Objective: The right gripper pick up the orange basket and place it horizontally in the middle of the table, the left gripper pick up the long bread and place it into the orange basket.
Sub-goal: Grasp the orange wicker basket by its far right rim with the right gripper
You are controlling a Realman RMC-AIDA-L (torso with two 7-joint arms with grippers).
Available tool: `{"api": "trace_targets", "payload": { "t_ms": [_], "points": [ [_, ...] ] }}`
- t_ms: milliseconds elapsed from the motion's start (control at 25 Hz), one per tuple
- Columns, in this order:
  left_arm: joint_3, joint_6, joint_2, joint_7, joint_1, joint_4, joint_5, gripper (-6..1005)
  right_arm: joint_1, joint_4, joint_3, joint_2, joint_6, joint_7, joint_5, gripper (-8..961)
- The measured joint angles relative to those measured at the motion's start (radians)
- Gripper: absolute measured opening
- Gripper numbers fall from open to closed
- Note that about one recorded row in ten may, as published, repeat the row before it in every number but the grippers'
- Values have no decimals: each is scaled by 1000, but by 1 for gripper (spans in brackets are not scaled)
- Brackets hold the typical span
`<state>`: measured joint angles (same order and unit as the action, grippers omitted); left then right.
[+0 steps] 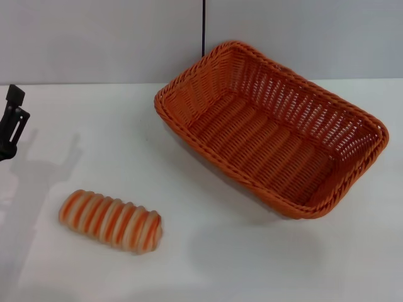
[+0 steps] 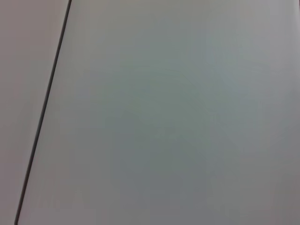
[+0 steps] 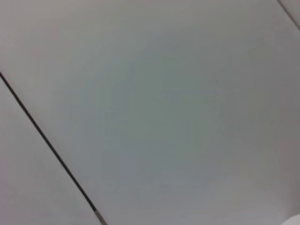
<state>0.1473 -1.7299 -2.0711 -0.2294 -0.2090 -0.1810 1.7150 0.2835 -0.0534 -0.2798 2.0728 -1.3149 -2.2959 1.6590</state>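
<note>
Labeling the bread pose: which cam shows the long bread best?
Head view: the long bread lies whole and unobstructed on the table, left of the orange basket. Both wrist views show only blank pale surface, no bread.

No text, label, brand, number or sign can be read anywhere in the head view or either wrist view.

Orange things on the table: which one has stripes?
The long bread, near the table's front left, has cream and orange stripes. The orange basket is plain woven orange.
</note>
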Motion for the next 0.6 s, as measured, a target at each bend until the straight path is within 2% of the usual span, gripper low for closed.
{"api": "trace_targets", "payload": {
  "t_ms": [280, 600],
  "points": [
    [-6, 6, 1, 1, -24, 0, 0, 858, 17, -3, -13, 3, 28, -4, 6, 500],
    [-17, 10, 3, -7, -46, 4, 0, 857, 28, -40, 15, -3, -59, 70, -20, 500]
  ]
}}
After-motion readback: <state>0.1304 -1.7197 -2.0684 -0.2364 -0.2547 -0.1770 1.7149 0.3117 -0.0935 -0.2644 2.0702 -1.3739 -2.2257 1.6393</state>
